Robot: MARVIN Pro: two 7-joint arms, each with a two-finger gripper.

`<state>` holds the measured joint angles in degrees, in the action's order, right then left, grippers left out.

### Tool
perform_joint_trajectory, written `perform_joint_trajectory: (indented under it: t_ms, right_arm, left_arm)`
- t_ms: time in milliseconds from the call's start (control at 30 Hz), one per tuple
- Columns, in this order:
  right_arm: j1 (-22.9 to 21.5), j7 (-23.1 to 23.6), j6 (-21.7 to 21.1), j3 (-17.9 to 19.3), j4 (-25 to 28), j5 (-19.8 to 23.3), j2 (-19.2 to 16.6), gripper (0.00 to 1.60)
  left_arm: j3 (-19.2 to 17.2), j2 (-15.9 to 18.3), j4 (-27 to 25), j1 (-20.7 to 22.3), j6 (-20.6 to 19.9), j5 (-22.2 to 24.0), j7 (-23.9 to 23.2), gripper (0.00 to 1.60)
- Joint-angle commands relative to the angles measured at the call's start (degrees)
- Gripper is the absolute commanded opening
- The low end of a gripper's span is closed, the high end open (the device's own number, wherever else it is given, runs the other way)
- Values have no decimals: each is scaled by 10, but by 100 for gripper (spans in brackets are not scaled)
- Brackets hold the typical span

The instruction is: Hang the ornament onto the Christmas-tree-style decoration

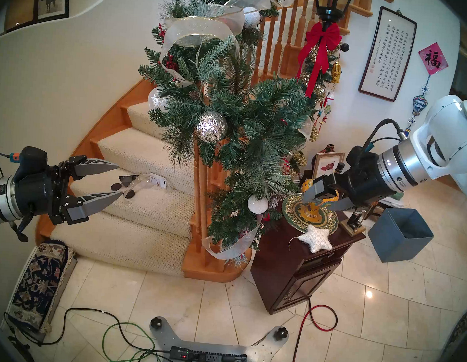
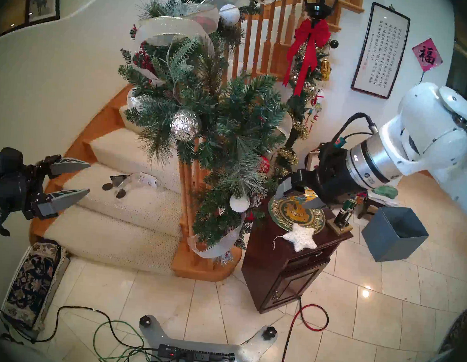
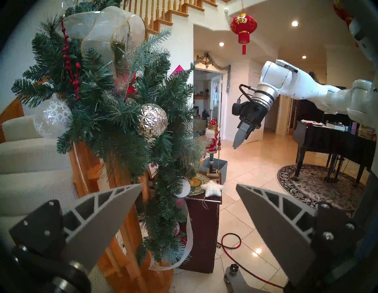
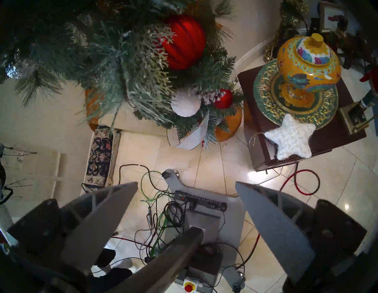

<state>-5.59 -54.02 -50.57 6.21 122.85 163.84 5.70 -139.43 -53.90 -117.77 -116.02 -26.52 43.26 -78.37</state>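
Note:
The ornament (image 1: 315, 239) (image 2: 300, 237) (image 3: 211, 189) (image 4: 290, 139) is a puffy white glittery star. It lies at the front edge of a dark wooden cabinet (image 1: 277, 251), its thin gold loop (image 4: 254, 137) trailing to the left. The Christmas-tree-style decoration (image 1: 231, 115) (image 2: 217, 114) (image 3: 112, 114) (image 4: 122, 61), a green garland with ribbon and balls, drapes down the stair post just left of the cabinet. My right gripper (image 1: 315, 204) (image 2: 289, 202) (image 4: 186, 182) hangs open and empty above the cabinet, behind and over the star. My left gripper (image 1: 119, 179) (image 2: 89, 177) (image 3: 188, 185) is open and empty, far left over the stairs.
A yellow lidded jar (image 4: 306, 61) on a green plate (image 1: 331, 224) and a nutcracker figure (image 3: 212, 141) share the cabinet top. A grey open box (image 1: 399, 235) stands to the right. A tinsel post with red bow (image 1: 319, 44) rises behind. Cables (image 1: 121, 342) cross the tiled floor.

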Motion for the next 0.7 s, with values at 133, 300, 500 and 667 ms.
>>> perform_joint_trajectory:
  t_ms: [133, 300, 500, 667]
  right_arm:
    - [21, -12, 11, -9, 4, 9, 0, 160]
    - [31, -9, 16, -16, 8, 4, 0, 160]
    - [36, -18, 19, -21, 13, -9, 0, 160]
    - [42, -21, 22, -25, 20, -27, 0, 160]
  left_arm:
    - [0, -1, -1, 0, 0, 1, 0, 160]
    - [0, -1, -1, 0, 0, 1, 0, 160]
    - [0, -1, -1, 0, 0, 1, 0, 160]
    - [0, -1, -1, 0, 0, 1, 0, 160]
